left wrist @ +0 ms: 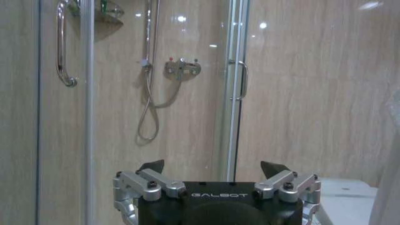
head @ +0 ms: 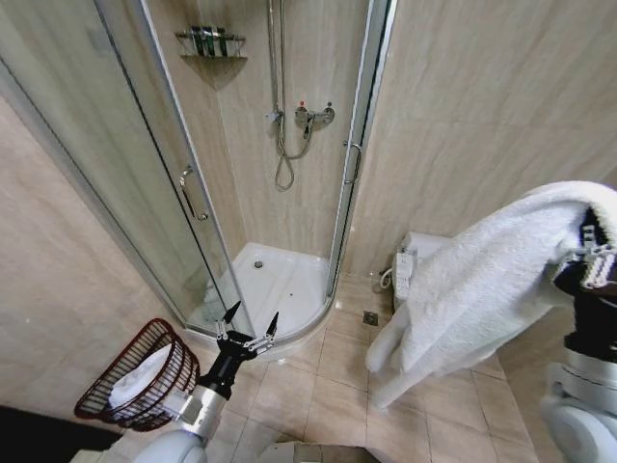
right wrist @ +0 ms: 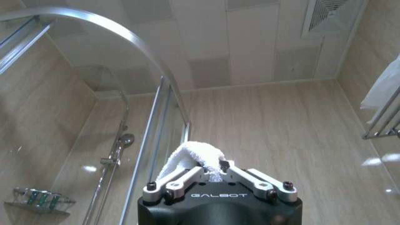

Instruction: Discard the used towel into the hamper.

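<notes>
The used towel [head: 482, 280], white and thick, hangs in a long drape from my right gripper [head: 590, 258], which is raised at the right edge of the head view. In the right wrist view that gripper [right wrist: 211, 168] is shut on a fold of the towel [right wrist: 187, 157]. The hamper [head: 114, 371], a dark reddish-brown wire basket, stands on the floor at the lower left with white cloth inside it. Just right of the hamper, my left gripper [head: 251, 326] is open and holds nothing. The left wrist view shows it [left wrist: 212, 167] facing the shower door.
A glass corner shower [head: 260, 193] with a white tray [head: 280, 280] lies straight ahead. A white toilet [head: 416, 256] sits against the right wall, with a floor drain [head: 370, 317] before it. Tan tiled floor lies between hamper and toilet. A towel rail [right wrist: 382, 117] is on the wall.
</notes>
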### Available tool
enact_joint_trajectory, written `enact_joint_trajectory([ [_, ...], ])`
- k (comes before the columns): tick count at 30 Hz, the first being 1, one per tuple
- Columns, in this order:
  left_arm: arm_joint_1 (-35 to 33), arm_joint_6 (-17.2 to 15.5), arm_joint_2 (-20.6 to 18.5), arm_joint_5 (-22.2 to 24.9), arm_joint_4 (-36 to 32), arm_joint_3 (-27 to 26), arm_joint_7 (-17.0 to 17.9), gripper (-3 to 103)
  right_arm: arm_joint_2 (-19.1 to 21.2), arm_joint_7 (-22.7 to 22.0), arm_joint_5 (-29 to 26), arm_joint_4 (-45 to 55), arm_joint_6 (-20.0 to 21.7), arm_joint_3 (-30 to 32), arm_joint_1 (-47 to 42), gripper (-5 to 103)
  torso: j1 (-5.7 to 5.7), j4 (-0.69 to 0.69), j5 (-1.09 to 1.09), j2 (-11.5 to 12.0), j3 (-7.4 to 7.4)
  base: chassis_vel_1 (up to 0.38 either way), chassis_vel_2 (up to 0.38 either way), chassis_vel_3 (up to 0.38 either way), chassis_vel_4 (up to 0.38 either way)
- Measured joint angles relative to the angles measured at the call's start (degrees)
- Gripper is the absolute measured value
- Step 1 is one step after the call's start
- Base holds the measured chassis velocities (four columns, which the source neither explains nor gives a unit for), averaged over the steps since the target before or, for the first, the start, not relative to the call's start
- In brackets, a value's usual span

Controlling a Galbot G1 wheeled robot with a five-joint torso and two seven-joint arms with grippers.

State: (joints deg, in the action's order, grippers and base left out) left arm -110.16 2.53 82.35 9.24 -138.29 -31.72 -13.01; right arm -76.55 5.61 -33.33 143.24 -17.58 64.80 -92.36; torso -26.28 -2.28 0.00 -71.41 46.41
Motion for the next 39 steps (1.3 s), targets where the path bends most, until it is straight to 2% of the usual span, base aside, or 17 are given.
enact_joint_trajectory([
  [39, 0.0, 0.0, 0.0, 0.0, 0.0, 0.0, 0.0, 100, 0.1, 0.0, -0.1, 0.0, -0.1, 0.0, 0.0, 3, -2.87, 0.00, 0.00, -6.3, 3.43, 0.000, 0.000, 0.000, 0.000],
])
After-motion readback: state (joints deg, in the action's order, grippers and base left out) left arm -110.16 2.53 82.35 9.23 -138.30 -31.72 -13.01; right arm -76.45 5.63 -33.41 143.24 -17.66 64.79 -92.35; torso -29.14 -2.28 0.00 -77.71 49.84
